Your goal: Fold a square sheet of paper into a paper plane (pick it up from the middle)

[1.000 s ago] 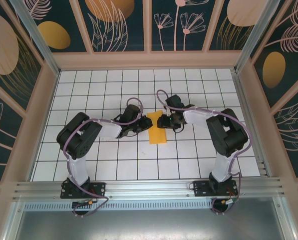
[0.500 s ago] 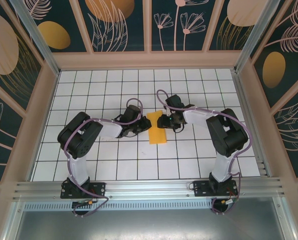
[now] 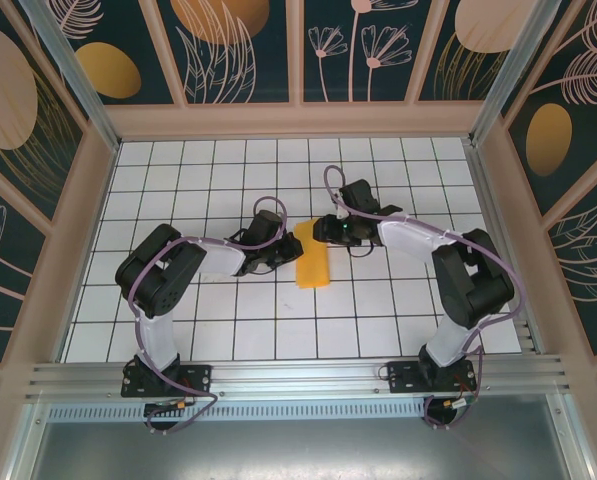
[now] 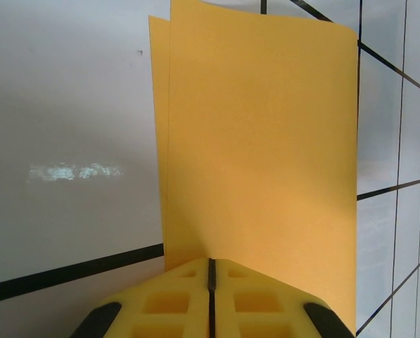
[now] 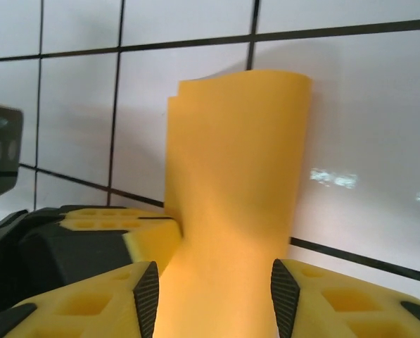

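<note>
L pincer (image 4: 211, 271) is sitting fully together, its yellow fingertips meeting at a thin seam and clamping one edge of the orange paper sheet (image 4: 259, 141). The sheet is folded over into 2 layers, w/ the under layer peeking out along the left side in the left wrist view. It's stretching away from the fingers over the white gridded tabletop (image 3: 278, 320).

R pincer (image 5: 215, 299) is standing apart, raised above the sheet, w/ the paper lying folded on the tabletop below. The pads aren't pressing it.

From above, the sheet is showing as a narrow strip mid-tabletop btwn the 2 pincers. The L one is at its left side and the R one at its far end, w/ both arms reaching in twd the centre.
</note>
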Robot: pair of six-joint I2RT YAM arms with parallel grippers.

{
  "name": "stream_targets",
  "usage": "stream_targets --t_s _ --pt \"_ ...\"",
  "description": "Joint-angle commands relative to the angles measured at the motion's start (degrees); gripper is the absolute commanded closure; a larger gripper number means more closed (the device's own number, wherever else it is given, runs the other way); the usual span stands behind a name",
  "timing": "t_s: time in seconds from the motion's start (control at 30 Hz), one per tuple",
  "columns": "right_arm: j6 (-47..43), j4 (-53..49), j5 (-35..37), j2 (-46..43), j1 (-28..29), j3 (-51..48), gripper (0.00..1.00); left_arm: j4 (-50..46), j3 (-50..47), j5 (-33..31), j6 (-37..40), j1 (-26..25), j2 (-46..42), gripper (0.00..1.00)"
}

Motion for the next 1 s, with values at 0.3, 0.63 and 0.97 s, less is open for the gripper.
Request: stream_targets --t_s 0.3,0.63,0.97 --pt "-0.7 2.7 -13.4 3.7 -0.1 -3.1 0.68 -4.7 0.0 -1.6 1.1 -0.3 2.4 0.89" --pt "-1.9 -0.6 -8.8 6.0 -0.4 -3.4 0.71 -3.7 0.2 -0.4 0.6 -0.3 1.9 0.89" --pt "-1.8 -0.5 -6.6 6.3 -0.8 -3.8 0.71 -2.8 0.1 0.4 0.7 -0.3 1.4 0.88"
